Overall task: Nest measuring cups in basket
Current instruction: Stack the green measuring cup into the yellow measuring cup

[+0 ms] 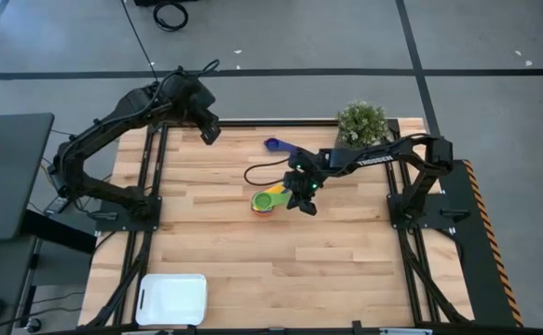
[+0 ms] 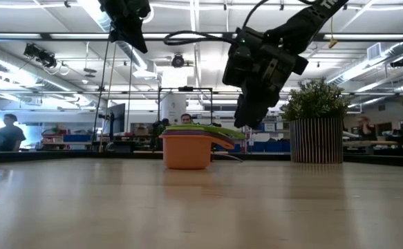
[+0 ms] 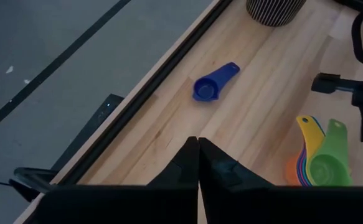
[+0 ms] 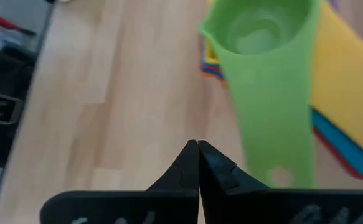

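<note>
Dark jaws of the right gripper (image 1: 305, 207) are seen clenched together with nothing between them, held in the air just beside the stack of measuring cups (image 1: 268, 200) near the middle of the wooden counter (image 1: 252, 261). In the right wrist view the green cup (image 4: 265, 59) is shown on top of the stack, with yellow, blue and red handles fanned beneath it; in the low view an orange cup (image 2: 186, 151) is seen at the bottom. The left gripper (image 1: 211, 134) is likewise clenched and empty, raised over the far left part of the counter. A dark navy cup (image 3: 213, 83) is left lying alone near the far edge, apart from the stack, with a potted plant (image 1: 361, 122) further along that edge. The white basket (image 1: 171, 299) is placed at the near left corner, well apart from all the cups.
</note>
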Robot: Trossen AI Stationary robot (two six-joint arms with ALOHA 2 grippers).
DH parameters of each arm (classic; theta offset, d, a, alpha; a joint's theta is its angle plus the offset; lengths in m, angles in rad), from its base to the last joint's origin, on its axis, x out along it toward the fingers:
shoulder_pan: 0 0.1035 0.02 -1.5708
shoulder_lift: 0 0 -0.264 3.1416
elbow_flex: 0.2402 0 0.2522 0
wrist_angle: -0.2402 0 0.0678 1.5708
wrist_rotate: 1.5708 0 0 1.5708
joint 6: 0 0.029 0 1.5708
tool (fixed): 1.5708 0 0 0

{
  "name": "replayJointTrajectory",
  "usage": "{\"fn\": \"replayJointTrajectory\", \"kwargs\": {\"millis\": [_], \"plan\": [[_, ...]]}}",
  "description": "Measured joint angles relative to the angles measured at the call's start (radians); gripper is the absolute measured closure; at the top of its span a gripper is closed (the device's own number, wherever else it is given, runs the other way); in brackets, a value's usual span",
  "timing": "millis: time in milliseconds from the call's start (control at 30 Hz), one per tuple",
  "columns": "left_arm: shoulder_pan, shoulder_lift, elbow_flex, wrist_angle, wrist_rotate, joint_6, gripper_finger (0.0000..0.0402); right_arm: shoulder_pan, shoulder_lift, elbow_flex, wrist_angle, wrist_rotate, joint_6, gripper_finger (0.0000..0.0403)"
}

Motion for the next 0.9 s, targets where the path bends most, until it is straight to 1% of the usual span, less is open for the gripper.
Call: {"fn": "replayJointTrajectory", "kwargs": {"millis": [100,233,400,533,767,900], "plan": [[0.000,0.000,0.000,0.000,0.000,0.000,0.0396,-0.001,0.000,-0.014,0.015,0.036,-0.007,0.0402],[0.000,0.000,0.000,0.000,0.000,0.000,0.0396,-0.002,0.000,-0.032,0.066,0.047,-0.010,0.0403],[0.000,0.000,0.000,0.000,0.000,-0.001,0.0396,-0.004,0.000,-0.032,0.099,0.119,-0.029,0.0403],[0.000,0.000,0.000,0.000,0.000,-0.001,0.0396,-0.014,0.000,-0.032,0.104,0.125,-0.044,0.0403],[0.000,0.000,0.000,0.000,0.000,-0.001,0.0395,-0.038,0.000,-0.032,0.112,0.186,-0.088,0.0403],[0.000,0.000,0.000,0.000,0.000,-0.002,0.0395,-0.052,0.000,-0.032,0.111,0.186,-0.089,0.0403]]}}
